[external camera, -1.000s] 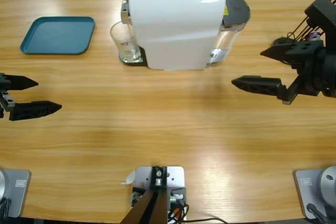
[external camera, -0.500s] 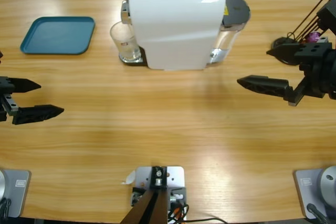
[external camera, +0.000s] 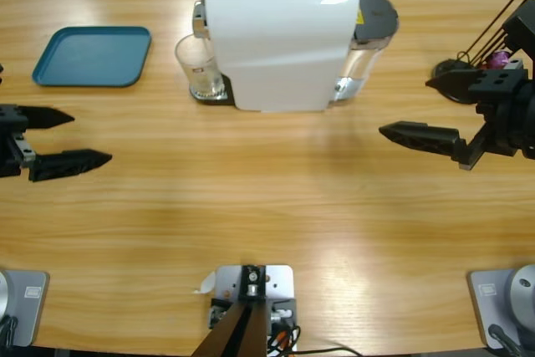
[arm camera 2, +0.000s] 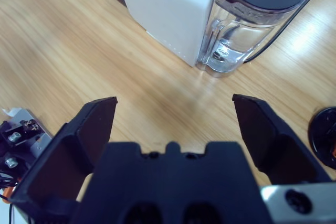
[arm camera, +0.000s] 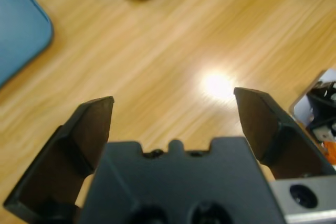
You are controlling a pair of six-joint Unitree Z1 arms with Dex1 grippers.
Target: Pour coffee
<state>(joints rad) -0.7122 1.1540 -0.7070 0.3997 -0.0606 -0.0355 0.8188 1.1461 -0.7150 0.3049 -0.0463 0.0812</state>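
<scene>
Judging from the scene, little of the pouring is done: the glass (external camera: 203,71) stands under the spout of the machine (external camera: 280,39), untouched, and any coffee in it is only a faint layer at the bottom, hard to confirm. The left gripper (external camera: 71,138) and the right gripper (external camera: 418,110) hover over bare desk (external camera: 251,206), both well apart from the glass, jaws spread and empty. The tray (external camera: 92,56) lies empty nearby. The glass is cut off in the left wrist view, and the machine hides its far side.
</scene>
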